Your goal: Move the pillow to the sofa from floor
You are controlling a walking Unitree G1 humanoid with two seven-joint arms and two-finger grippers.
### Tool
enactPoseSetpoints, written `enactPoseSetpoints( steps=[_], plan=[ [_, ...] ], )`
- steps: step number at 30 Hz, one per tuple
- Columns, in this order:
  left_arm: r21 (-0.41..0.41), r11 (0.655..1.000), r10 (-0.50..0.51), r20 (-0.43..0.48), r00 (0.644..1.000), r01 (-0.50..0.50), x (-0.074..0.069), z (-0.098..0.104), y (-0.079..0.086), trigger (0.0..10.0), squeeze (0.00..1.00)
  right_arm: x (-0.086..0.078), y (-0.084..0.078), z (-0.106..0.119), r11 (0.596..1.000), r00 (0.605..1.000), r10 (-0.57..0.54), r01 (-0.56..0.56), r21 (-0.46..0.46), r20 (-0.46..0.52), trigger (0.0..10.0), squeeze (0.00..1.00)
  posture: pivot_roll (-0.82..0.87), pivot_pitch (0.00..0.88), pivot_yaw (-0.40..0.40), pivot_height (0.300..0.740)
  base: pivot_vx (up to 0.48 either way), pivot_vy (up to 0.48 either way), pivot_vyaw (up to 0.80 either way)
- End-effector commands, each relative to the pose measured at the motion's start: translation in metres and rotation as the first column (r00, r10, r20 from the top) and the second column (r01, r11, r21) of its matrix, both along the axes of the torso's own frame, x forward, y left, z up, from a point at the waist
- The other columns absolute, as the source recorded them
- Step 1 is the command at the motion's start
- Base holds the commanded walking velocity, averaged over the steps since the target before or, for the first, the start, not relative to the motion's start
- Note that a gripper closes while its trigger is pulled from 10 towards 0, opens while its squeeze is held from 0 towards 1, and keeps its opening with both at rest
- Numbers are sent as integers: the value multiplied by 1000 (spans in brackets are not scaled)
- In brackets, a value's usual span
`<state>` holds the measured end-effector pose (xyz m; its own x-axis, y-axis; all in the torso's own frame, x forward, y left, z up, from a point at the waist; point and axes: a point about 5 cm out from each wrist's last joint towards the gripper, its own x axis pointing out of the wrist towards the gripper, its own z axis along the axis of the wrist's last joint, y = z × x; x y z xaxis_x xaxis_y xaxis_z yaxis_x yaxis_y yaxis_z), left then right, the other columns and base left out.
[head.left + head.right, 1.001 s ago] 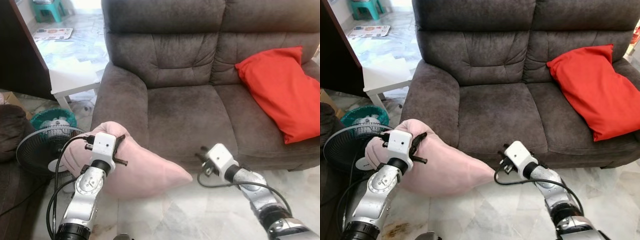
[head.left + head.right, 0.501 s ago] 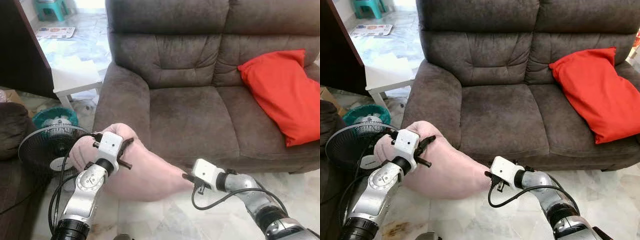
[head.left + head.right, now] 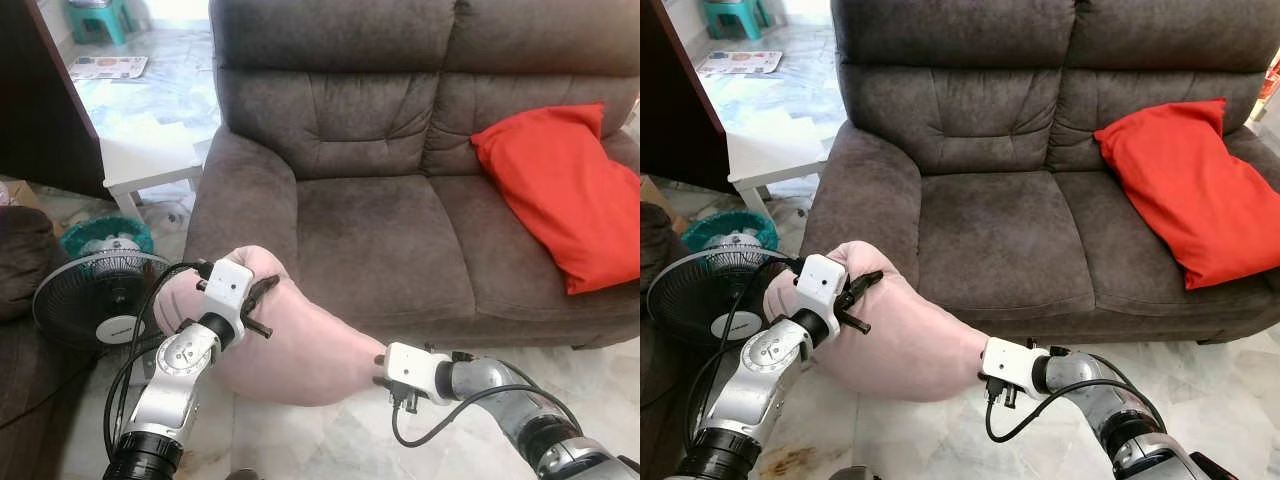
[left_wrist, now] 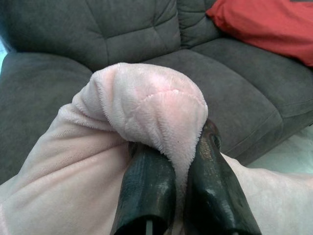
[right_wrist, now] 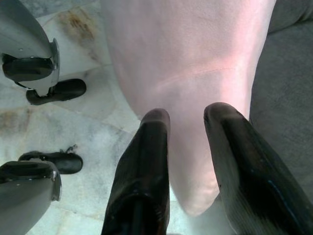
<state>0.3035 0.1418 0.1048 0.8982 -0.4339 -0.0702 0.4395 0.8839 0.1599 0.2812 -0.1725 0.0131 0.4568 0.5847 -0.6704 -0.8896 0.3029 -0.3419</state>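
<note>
A soft pink pillow (image 3: 300, 345) hangs off the floor in front of the sofa's left armrest (image 3: 240, 195). My left gripper (image 3: 262, 298) is shut on the pillow's upper corner, and the left wrist view shows the plush (image 4: 151, 100) bunched between both black fingers. My right gripper (image 3: 381, 368) is at the pillow's lower right corner, low by the sofa's front. In the right wrist view its fingers (image 5: 154, 132) stand open, with the pink corner (image 5: 195, 161) between them. The grey-brown sofa (image 3: 380, 220) has a bare left seat.
A red pillow (image 3: 560, 190) lies on the sofa's right seat. A black floor fan (image 3: 95, 290) stands at my left, with a white low table (image 3: 150, 160) and a dark cabinet (image 3: 40, 100) behind it. Marble floor (image 3: 330, 440) lies below, and my feet (image 5: 54, 90) show on it.
My right gripper has swung left and down to the pillow's lower corner. My left gripper has carried the pillow's top corner a little to the right.
</note>
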Motion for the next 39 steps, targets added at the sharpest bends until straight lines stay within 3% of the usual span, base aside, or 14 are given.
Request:
enactPoseSetpoints(
  steps=[1,9,11,14,15,17,29,30,39],
  plan=[
    [-24,997,-68,131,989,72,6,34,-11,10000,0,0,-1,-2,1000,1000,-6,6,-28,1,10000,0,218,0,-102,740,0,0,0],
    [-1,995,-104,126,987,105,4,34,-13,10000,0,2,-3,-5,996,999,-36,38,-79,27,10000,0,225,0,-113,740,0,0,0],
    [4,993,-117,124,985,118,4,34,-15,10000,0,2,-7,-9,988,998,-53,59,-145,39,10000,0,230,4,-114,740,0,0,0],
    [7,992,-124,121,985,124,3,34,-15,10000,0,3,-9,-9,986,996,-80,86,-144,47,10000,0,231,5,-115,740,0,0,0],
    [15,992,-128,118,985,127,3,33,-15,10000,0,4,-7,-8,988,992,-118,121,-95,36,10000,1000,235,6,-117,740,0,0,0],
    [20,992,-130,114,985,128,2,32,-15,10000,0,5,-4,-7,990,991,-130,131,-45,20,10000,1000,234,6,-118,740,0,0,0],
    [26,991,-137,96,986,135,1,29,-16,10000,0,-10,-13,-22,981,995,-81,71,-179,-50,10000,980,232,1,-123,740,0,0,0],
    [26,990,-137,96,986,136,1,29,-17,10000,0,-10,-16,-24,975,995,-90,79,-207,-42,10000,0,232,0,-123,740,0,0,0],
    [18,986,-165,94,982,164,1,29,-22,10000,0,-12,-23,-31,944,981,-191,178,-280,-21,10000,0,240,0,-128,740,0,0,0]
  ],
)
